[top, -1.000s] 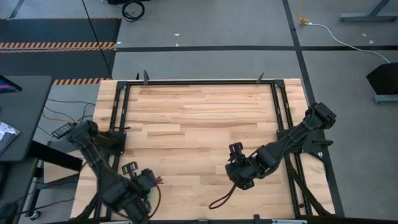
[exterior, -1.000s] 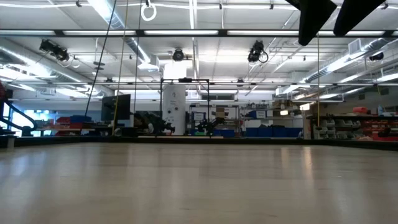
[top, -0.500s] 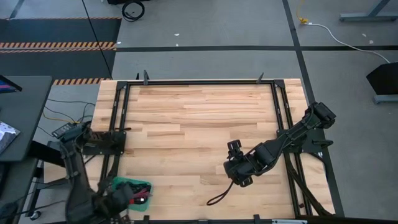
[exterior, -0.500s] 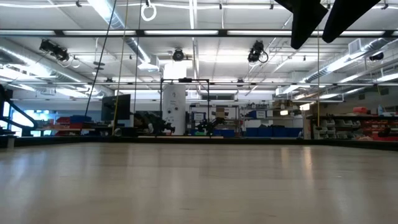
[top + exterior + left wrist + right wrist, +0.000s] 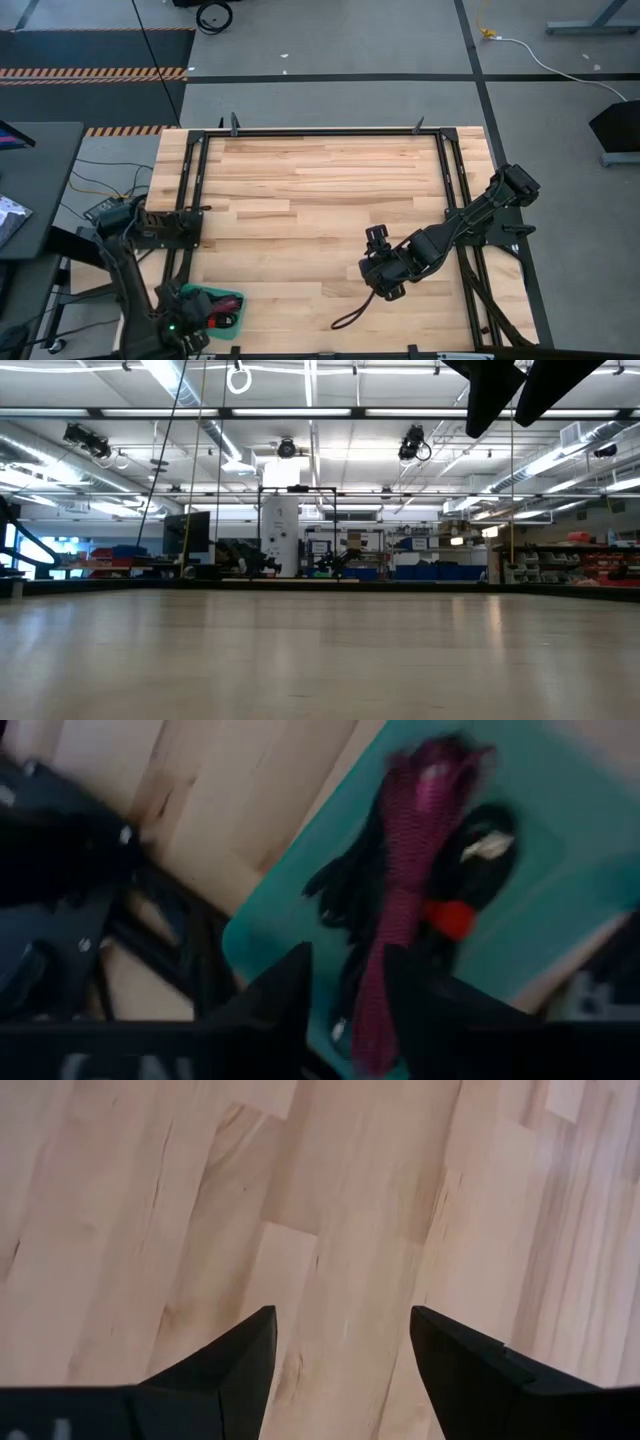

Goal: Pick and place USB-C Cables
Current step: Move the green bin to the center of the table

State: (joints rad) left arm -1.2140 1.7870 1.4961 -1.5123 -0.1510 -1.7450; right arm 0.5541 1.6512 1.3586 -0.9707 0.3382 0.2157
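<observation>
Leftmost: left gripper (image 5: 172, 325), at the table's near-left corner, has drawn back off the teal tray (image 5: 197, 294) over the past second; the tray and its contents, covered by the arm a second ago, now lie exposed. Fingers apart, holding nothing. Judged meaning: a cable has been delivered and this arm is free for the next pick.

Tray contents: USB-C Cables (image 5: 400, 920), a magenta-red braided length lying over black bundles, one with a red band. All inside the tray.

Centre-right: black wire loop, hanging from the right gripper over the bare wood near the front edge.

Right gripper (image 5: 378, 262), just beyond that loop, raised over the wood, shifted slightly leftward in the last second. Fingers spread, nothing between them.

View notes: only the left wrist view resolves the tray's contents. Only the high view shows the right gripper's wire loop; the right wrist view shows bare planks. The low view shows just dark arm parts at its upper edge.
</observation>
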